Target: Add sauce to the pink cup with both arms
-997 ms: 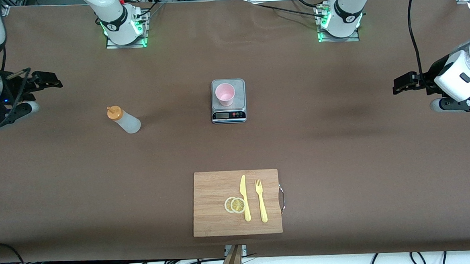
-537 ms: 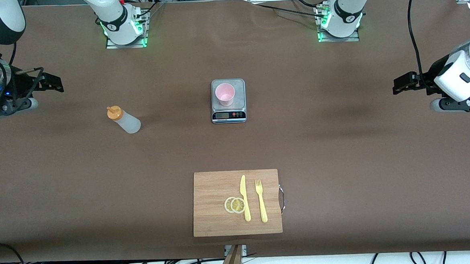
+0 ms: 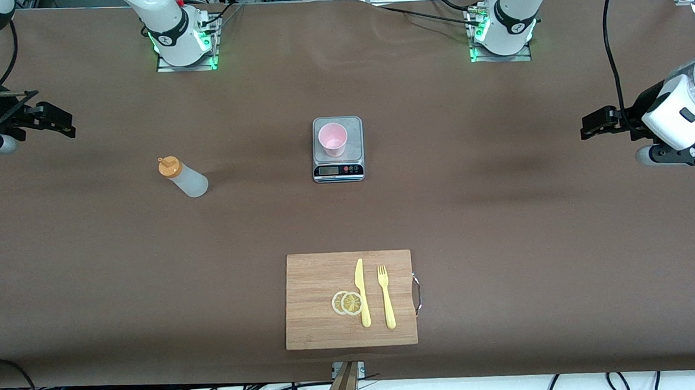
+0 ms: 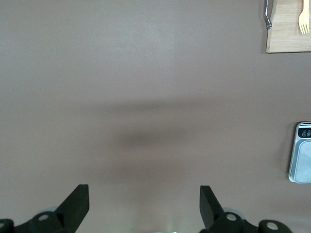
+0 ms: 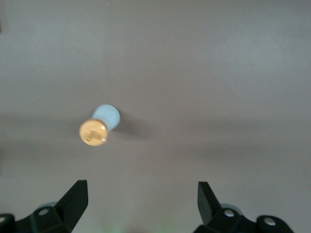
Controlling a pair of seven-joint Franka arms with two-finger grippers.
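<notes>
The sauce bottle (image 3: 183, 177), translucent whitish with an orange cap, stands on the brown table toward the right arm's end; it also shows in the right wrist view (image 5: 99, 125). The pink cup (image 3: 332, 138) stands upright on a small grey kitchen scale (image 3: 338, 170) at mid-table. My right gripper (image 3: 61, 122) is open and empty in the air over the table's edge at the right arm's end, apart from the bottle. My left gripper (image 3: 588, 126) is open and empty over the table at the left arm's end and waits there.
A wooden cutting board (image 3: 316, 280) lies near the front camera's edge, with two lemon slices (image 3: 347, 302), a yellow knife (image 3: 361, 292) and a yellow fork (image 3: 386, 296). The left wrist view shows the board's corner (image 4: 286, 41) and the scale's edge (image 4: 302, 153).
My right arm has lifted and swung its gripper away from the front camera, farther from the bottle. The left arm, bottle and cup have not moved.
</notes>
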